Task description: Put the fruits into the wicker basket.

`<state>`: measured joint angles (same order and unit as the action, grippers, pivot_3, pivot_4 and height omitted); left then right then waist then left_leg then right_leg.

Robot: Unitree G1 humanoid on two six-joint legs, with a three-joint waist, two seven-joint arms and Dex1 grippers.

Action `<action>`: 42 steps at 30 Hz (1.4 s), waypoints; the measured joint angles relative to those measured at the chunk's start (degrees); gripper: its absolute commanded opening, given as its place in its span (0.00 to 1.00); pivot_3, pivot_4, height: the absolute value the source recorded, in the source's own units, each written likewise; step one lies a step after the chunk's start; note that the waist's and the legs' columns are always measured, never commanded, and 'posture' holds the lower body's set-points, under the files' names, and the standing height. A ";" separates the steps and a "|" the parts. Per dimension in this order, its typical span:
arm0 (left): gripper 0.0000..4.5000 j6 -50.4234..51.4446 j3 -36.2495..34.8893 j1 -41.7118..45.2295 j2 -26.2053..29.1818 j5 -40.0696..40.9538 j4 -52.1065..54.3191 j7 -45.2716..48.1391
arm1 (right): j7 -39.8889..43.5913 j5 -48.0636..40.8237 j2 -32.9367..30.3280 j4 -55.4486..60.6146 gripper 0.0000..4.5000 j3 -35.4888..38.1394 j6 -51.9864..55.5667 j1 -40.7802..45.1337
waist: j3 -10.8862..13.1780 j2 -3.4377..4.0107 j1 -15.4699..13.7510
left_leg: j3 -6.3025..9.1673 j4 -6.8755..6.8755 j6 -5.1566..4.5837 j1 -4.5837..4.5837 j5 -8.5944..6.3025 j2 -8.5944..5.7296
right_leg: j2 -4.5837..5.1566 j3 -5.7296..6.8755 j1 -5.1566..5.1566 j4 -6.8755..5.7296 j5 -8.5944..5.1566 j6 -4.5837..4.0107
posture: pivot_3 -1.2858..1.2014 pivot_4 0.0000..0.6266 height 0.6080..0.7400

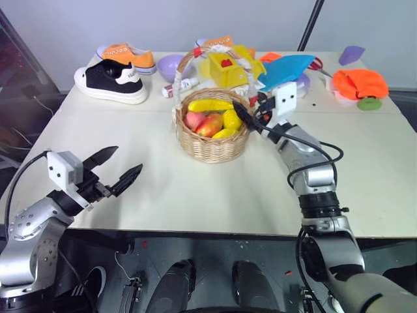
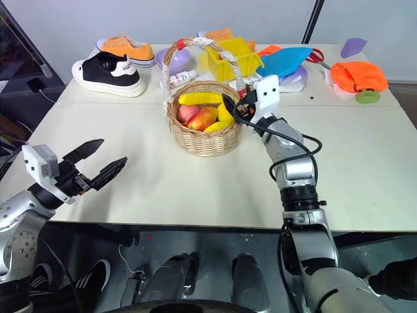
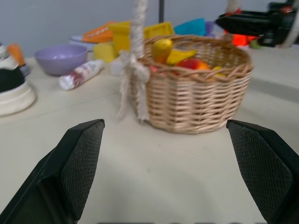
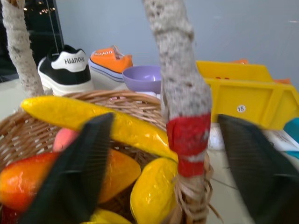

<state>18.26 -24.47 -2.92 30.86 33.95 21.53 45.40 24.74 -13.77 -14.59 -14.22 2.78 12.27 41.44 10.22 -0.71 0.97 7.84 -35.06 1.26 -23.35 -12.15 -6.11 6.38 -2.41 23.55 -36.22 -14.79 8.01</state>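
Look at your left gripper (image 1: pixel 117 168) first: it hangs over the near left part of the white table (image 1: pixel 163 195), its two black fingers spread wide apart with nothing between them, well away from everything. In the middle of the table stands the wicker basket (image 1: pixel 212 145), and the fruits are already inside it: a long yellow banana (image 1: pixel 210 105) lies across the top, a pinkish peach (image 1: pixel 193 119) sits under it, a red-and-yellow mango (image 1: pixel 209 125) is beside that, and yellow lemons (image 1: pixel 231 119) crowd the side nearest your right arm. No fruit lies loose on the table that I can see, so the job looks almost done. Your right gripper (image 1: pixel 249 117) is at the basket's rim, right by the handle (image 4: pixel 180 88); the handle post with its red band stands between its two fingers. The fingers are apart, and they clamp on nothing. Here is what could go wrong. If you close that claw now, it could pinch the handle. Then, when you pull back, the light basket could tip and the fruits could roll out. If you swing sideways, a finger could catch the handle and drag the basket. Pull straight back instead.
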 measured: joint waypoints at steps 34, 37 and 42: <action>1.00 1.46 21.04 25.10 -4.12 1.51 -17.72 11.62 | -8.53 -3.48 -20.14 15.28 0.01 34.65 -0.17 -31.13 | -0.09 0.22 0.24 | -0.19 -0.04 -0.08 0.06 -0.03 0.02 | 0.01 -0.09 -0.10 0.03 0.00 0.01 | 0.52 0.24 1.00; 1.00 1.05 21.57 25.69 -4.24 0.93 -19.05 12.64 | -9.75 -5.26 -18.40 17.39 0.24 34.51 1.41 -31.37 | -0.11 0.25 0.15 | -0.17 -0.05 -0.08 0.06 -0.02 0.02 | 0.01 -0.09 -0.11 0.03 0.00 0.01 | 0.52 0.24 1.00; 1.00 1.00 21.57 25.46 -4.58 0.39 -19.36 12.89 | -11.04 -6.80 -17.42 19.51 0.77 34.27 2.38 -31.78 | -0.11 0.25 -0.32 | -0.16 -0.08 -0.09 0.05 -0.03 -0.03 | 0.04 -0.08 -0.15 0.06 0.00 0.02 | 0.52 0.24 1.00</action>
<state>19.26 -2.90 22.54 26.29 34.34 2.16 58.29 13.70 -20.56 -32.02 5.30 37.05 14.65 9.65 10.11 -0.46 0.65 7.67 -35.14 1.18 -23.30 -12.18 -6.13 6.42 -2.49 23.40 -36.16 -14.79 8.02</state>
